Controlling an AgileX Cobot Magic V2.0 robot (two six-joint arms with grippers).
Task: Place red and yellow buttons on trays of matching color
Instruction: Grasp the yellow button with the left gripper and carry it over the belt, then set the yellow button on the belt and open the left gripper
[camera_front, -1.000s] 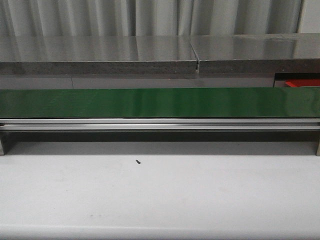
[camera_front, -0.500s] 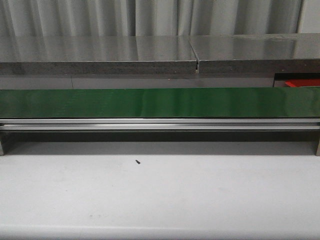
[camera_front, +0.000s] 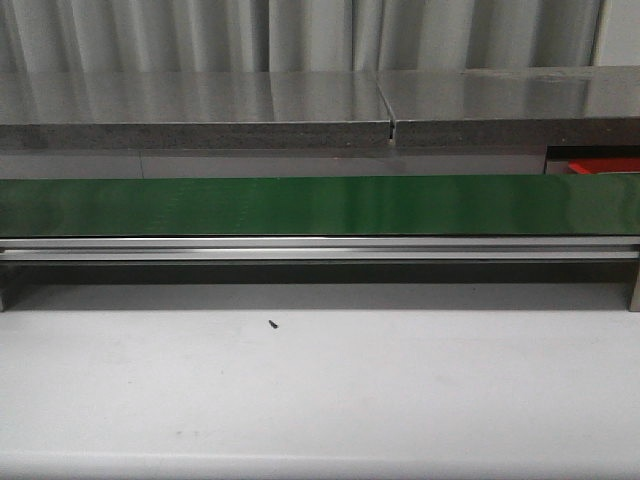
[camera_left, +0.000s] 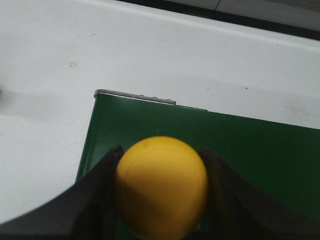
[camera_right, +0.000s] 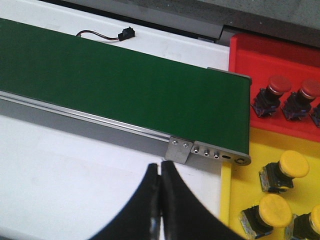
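In the left wrist view my left gripper (camera_left: 161, 160) is shut on a yellow button (camera_left: 161, 187), held over one end of the green conveyor belt (camera_left: 240, 150). In the right wrist view my right gripper (camera_right: 160, 167) is shut and empty, above the white table beside the belt's (camera_right: 125, 85) other end. A red tray (camera_right: 260, 55) there holds three red buttons (camera_right: 276, 90). The yellow tray (camera_right: 240, 195) below it holds three yellow buttons (camera_right: 292, 165). The front view shows the belt (camera_front: 320, 205) bare and neither gripper.
A metal rail (camera_front: 320, 248) runs along the belt's front edge. A small black speck (camera_front: 273, 323) lies on the white table (camera_front: 320, 390). A black connector with a wire (camera_right: 125, 34) lies behind the belt. A grey shelf (camera_front: 200, 110) stands behind.
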